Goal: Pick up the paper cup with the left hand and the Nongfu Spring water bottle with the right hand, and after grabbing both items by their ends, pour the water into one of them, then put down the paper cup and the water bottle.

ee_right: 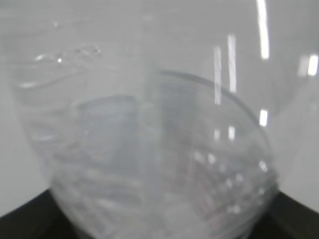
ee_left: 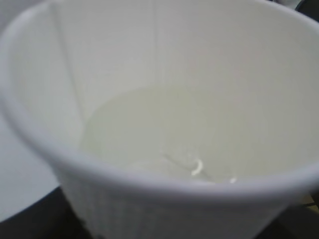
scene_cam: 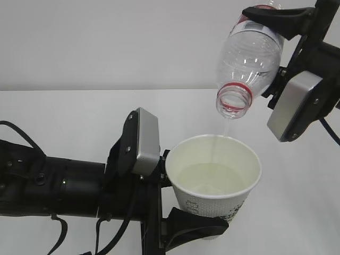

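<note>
The left hand [scene_cam: 175,212] has its jaws clamped round the paper cup [scene_cam: 213,178] at six o'clock, above the white worktop [scene_cam: 79,117]. At one o'clock the right hand [scene_cam: 281,32] grips the tipped water bottle [scene_cam: 249,53], water [scene_cam: 226,128] streaming down. The left wrist view and the exterior high view show the pale pool [ee_left: 149,129]; the right wrist view blurs into the bottle's ribs [ee_right: 149,159].

Setting: robot lab or test bench, by appearance.
Surface: plain white table [scene_cam: 64,122], bare, no household clutter.
Backdrop: blank pale grey wall [scene_cam: 106,42], undecorated.
Equipment: two black robot arms with grey wrist blocks, loose black cables [scene_cam: 13,130] trailing on the tabletop.
</note>
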